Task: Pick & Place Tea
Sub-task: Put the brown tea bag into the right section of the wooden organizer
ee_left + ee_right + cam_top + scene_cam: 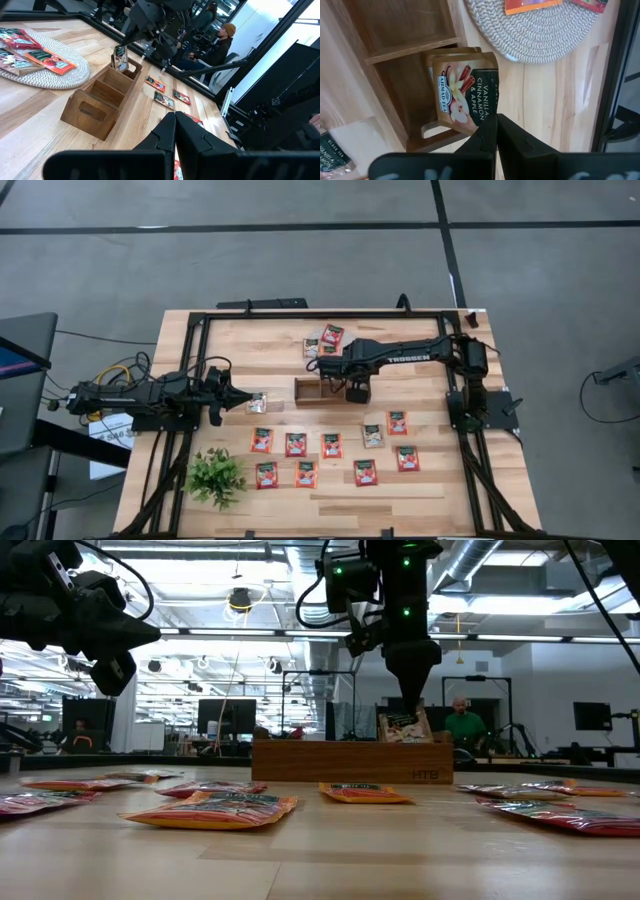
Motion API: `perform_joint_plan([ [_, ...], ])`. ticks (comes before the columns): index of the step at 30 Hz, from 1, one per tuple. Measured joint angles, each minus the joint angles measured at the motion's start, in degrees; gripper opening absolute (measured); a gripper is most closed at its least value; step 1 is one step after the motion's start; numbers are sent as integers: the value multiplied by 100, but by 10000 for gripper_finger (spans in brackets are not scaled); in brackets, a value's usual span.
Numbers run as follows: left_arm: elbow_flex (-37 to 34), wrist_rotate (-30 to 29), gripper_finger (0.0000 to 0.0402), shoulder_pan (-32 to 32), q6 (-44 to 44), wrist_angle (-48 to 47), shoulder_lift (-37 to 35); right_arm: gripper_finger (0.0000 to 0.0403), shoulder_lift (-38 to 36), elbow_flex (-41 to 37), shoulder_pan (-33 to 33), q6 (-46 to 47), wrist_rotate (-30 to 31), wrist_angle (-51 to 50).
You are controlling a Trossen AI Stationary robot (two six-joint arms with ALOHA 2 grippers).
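A pale butcher-block wooden table (pixel 420 490) framed by black rails fills the scene, with an open workshop of monitors and a seated person beyond it. The right gripper (pixel 496 131) hangs over the end compartment of the long brown wooden 3-compartment tray (pixel 350 760), the right-hand end, with the round pale woven mat (pixel 540 30) behind the tray, its fingers pressed together on the corner of a dark green and tan vanilla-cinnamon tea sachet (pixel 467 95) that stands partly inside that compartment, against another sachet already there. The step in hand looks like the release: it would go best if the sachet sits low between the wooden walls and leans on its neighbour before the fingers part, and if the arm lifts straight up so the packet is not dragged out. The left gripper (pixel 175 132) waits closed and empty at the table's left side, near a silvery sachet (pixel 258 404). About 10 red-orange sachets (pixel 296 444) lie flat in 2 rows on the near table, more on the mat.
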Motion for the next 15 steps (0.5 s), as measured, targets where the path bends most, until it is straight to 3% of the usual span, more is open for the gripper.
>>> perform_joint_plan([
  [8, 0, 0, 0, 1, 0, 0, 1, 5, 1, -2, 35, -1, -195, 7],
  [15, 1, -1, 0, 0, 2, -1, -1, 71, 2, -2, 111, 5, -119, 7],
])
